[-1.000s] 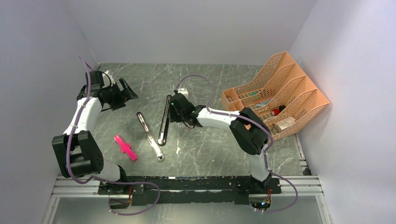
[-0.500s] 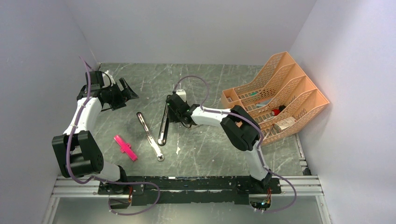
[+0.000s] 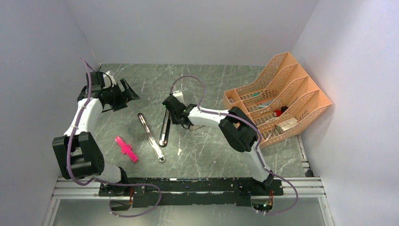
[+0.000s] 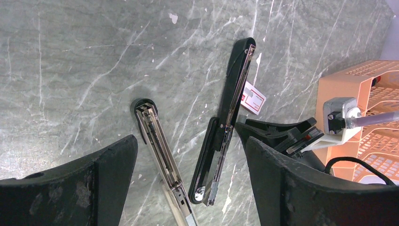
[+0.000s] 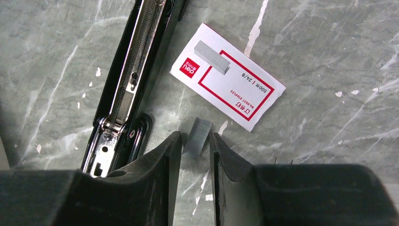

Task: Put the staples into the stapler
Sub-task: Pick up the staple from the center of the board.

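My right end effector [image 5: 194,140] sits narrow astride the staples [image 5: 197,134] on the worktop [image 5: 329,56], between their box [image 5: 228,92] and the opened stapler [image 5: 131,80], placed to pinch the strip's sides, though I cannot tell whether it grips yet, while my left end effector [image 4: 190,141] hangs wide.

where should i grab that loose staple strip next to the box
Pinch the staple strip across its two long sides, coming down from above. It lies low on the table beside the box, so only its narrow width fits between the fingers. The right gripper straddles it that way.
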Action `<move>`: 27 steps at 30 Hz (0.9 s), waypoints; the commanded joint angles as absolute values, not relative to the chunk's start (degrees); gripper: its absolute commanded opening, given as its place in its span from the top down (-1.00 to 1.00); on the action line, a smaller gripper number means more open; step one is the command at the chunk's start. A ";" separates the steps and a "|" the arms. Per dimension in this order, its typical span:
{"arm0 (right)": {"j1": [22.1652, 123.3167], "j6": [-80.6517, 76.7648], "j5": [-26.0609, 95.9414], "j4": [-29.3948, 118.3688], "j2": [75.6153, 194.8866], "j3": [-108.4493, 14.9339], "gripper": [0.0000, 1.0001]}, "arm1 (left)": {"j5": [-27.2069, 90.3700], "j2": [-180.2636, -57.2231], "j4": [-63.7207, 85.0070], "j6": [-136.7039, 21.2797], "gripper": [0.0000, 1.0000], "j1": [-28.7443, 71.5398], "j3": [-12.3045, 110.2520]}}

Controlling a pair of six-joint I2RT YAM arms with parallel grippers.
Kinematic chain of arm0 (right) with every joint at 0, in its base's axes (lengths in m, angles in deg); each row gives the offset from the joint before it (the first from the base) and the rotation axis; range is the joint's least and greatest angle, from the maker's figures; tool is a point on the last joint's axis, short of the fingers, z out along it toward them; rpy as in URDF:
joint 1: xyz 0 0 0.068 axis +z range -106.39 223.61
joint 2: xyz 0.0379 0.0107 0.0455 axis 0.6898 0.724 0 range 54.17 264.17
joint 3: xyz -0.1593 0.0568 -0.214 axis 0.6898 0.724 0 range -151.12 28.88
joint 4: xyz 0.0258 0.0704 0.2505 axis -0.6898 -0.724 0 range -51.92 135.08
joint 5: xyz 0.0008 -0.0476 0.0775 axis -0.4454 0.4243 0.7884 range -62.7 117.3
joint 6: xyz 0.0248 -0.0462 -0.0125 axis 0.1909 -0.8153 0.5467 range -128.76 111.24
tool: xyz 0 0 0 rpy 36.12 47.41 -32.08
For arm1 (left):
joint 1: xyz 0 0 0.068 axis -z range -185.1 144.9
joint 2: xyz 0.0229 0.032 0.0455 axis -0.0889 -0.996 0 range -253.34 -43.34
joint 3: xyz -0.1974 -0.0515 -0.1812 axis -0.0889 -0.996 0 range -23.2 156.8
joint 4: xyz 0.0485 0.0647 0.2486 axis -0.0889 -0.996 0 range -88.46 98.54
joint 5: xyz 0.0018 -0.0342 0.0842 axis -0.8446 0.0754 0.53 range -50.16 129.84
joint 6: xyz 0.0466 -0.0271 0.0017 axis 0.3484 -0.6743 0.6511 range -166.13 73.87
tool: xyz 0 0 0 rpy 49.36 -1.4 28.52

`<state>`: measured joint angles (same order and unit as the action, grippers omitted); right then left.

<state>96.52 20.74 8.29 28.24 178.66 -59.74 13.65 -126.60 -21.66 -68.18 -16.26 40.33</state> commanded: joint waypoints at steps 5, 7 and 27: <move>96.99 19.92 9.85 24.32 178.19 -55.21 0.42 | 12.12 -126.44 -20.29 -67.75 -0.78 -16.84 40.17; 96.98 19.68 10.16 24.55 177.83 -54.14 0.43 | 12.08 -126.48 -20.29 -67.75 -0.78 -16.83 40.15; 97.08 19.93 12.02 22.45 177.77 -53.73 0.32 | 11.98 -126.57 -20.20 -67.75 -0.77 -16.84 40.09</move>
<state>96.61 19.49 9.67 29.73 176.56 -56.11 13.60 -126.60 -21.61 -68.18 -16.26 40.24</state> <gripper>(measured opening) 0.330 0.889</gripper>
